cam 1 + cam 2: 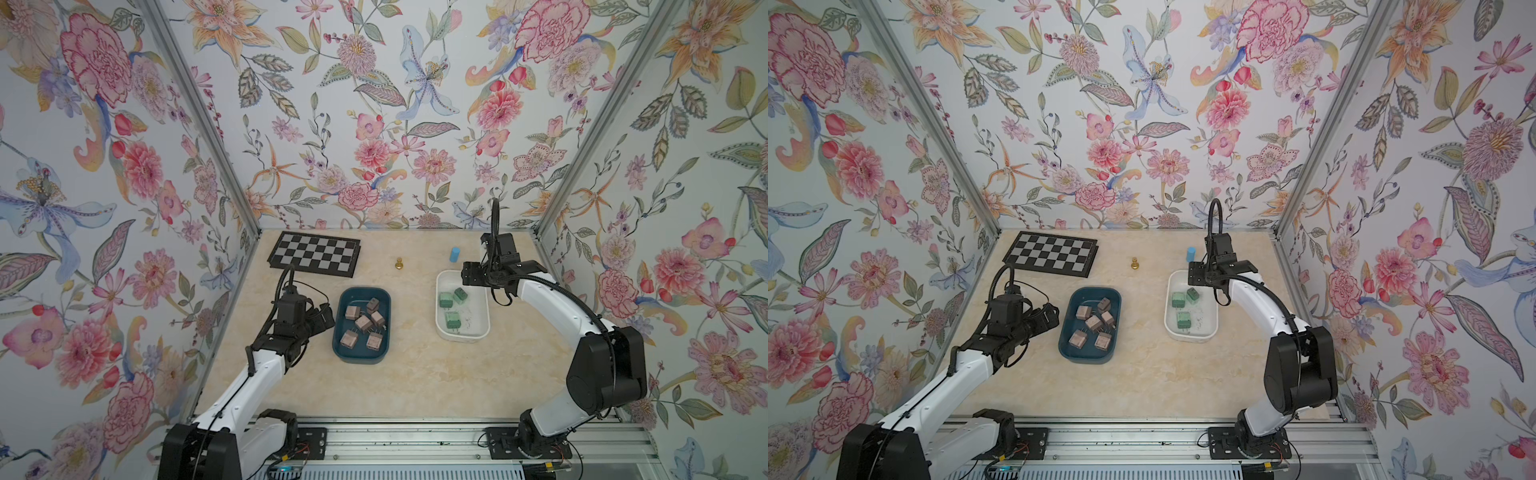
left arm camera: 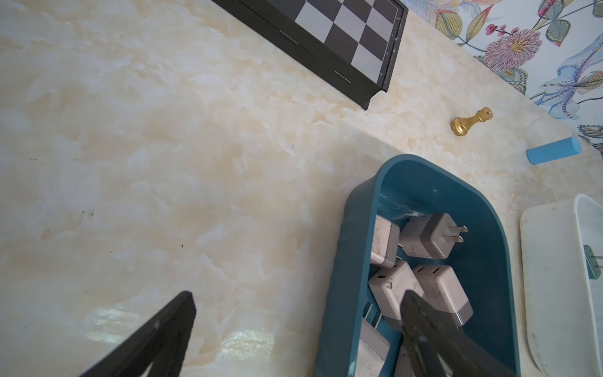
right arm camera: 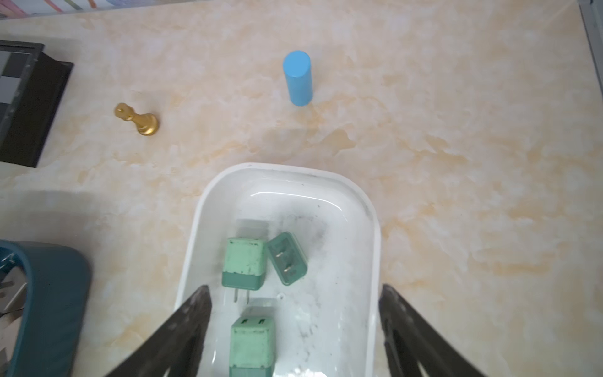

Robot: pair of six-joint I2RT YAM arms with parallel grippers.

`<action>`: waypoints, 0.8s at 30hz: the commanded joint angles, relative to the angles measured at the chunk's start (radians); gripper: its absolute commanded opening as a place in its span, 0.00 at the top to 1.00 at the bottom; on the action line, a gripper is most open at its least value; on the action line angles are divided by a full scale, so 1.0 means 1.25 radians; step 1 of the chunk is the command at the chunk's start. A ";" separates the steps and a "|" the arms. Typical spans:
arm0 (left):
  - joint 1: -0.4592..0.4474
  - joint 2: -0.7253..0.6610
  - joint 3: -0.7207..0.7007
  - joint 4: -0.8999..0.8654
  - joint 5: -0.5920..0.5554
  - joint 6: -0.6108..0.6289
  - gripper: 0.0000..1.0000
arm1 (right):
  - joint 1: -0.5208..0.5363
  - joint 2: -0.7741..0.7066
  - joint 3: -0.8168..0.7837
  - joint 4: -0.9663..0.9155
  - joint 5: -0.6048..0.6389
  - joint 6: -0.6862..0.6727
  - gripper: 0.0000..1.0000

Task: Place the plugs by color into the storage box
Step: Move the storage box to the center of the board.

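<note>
Gold pawn (image 1: 399, 264), blue cylinder (image 1: 455, 254) upright beyond white box (image 1: 462, 338) (chessboard (image 1: 315, 253) leftward).

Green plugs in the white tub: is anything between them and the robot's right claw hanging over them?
Nothing visible. The right gripper hangs open above the white tub, which has no lid, and the three green plugs lie uncovered on its floor. The blue cylinder and gold pawn stand outside the tub.

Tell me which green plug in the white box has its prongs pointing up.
The tilted green plug showing its dark pronged face, beside the paler plug. The other two lie on their sides.
</note>
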State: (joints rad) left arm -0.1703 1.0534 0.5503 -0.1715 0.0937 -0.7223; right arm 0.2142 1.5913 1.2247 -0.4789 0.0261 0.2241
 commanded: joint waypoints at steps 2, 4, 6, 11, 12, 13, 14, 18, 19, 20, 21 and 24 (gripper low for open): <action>0.007 -0.011 -0.008 0.008 -0.010 -0.002 0.00 | -0.066 0.021 -0.040 -0.011 -0.087 -0.020 0.25; 0.007 -0.015 -0.007 0.008 -0.011 -0.001 0.01 | -0.081 0.042 -0.049 0.002 -0.108 -0.027 0.34; 0.007 -0.017 -0.008 0.008 -0.012 -0.001 0.01 | -0.080 0.066 -0.056 0.013 -0.124 -0.030 0.45; 0.007 -0.019 -0.012 0.003 -0.014 -0.002 0.01 | -0.032 0.115 -0.067 0.033 -0.121 -0.003 0.62; 0.006 -0.022 -0.013 0.002 -0.013 -0.002 0.01 | -0.021 0.120 -0.070 0.039 -0.121 0.005 0.63; 0.007 -0.023 -0.013 0.001 -0.012 -0.002 0.01 | -0.008 0.126 -0.072 0.045 -0.121 0.013 0.64; 0.007 -0.026 -0.013 -0.002 -0.014 -0.001 0.01 | 0.004 0.131 -0.074 0.049 -0.120 0.019 0.64; 0.007 -0.036 -0.012 -0.015 -0.018 0.005 0.00 | 0.040 0.128 -0.070 0.054 -0.117 0.036 0.64; 0.007 -0.038 -0.014 -0.017 -0.021 0.006 0.01 | 0.044 0.124 -0.068 0.055 -0.119 0.043 0.64; 0.007 -0.040 -0.015 -0.018 -0.022 0.007 0.01 | 0.050 0.120 -0.065 0.057 -0.122 0.046 0.64; 0.007 -0.040 -0.016 -0.016 -0.022 0.007 0.01 | 0.058 0.120 -0.060 0.056 -0.126 0.050 0.64; 0.006 -0.035 -0.023 -0.003 -0.022 0.002 0.01 | 0.089 0.135 -0.048 0.055 -0.131 0.064 0.64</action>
State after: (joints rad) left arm -0.1703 1.0187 0.5430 -0.1745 0.0929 -0.7219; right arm 0.2993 1.7504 1.1427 -0.4213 -0.1169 0.2695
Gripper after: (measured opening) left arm 0.994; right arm 0.358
